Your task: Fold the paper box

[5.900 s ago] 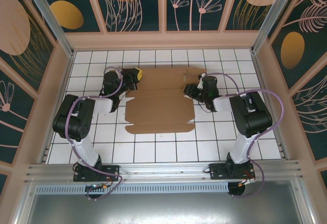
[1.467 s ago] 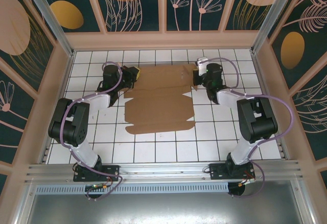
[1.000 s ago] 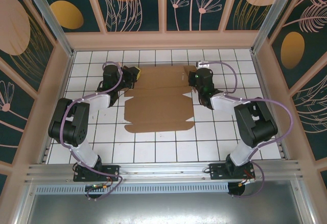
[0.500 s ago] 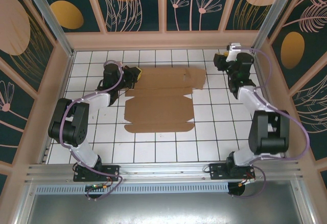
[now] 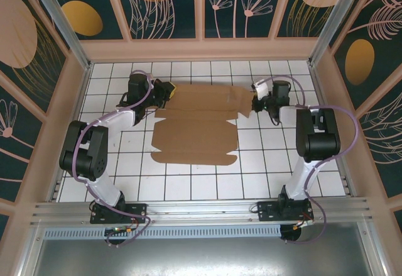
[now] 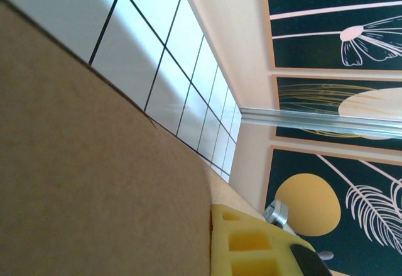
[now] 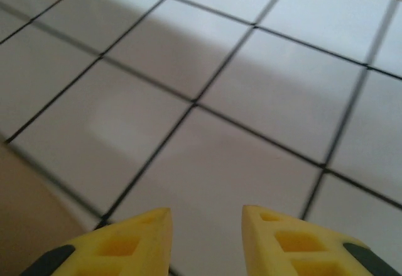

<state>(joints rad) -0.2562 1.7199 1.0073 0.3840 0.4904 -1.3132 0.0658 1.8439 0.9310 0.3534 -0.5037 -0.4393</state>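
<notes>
Brown paper box (image 5: 196, 128) is partly raised, far-left corner pinched by left gripper (image 5: 167, 91).

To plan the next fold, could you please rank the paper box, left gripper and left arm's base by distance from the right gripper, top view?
From the right gripper:
1. paper box, edge just beside it.
2. left gripper, across the sheet, far left.
3. left arm's base, near-left edge.

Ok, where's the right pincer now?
Top view, far right: the right pincer sits open over the tiles, just beside the paper box's far right corner.
</notes>
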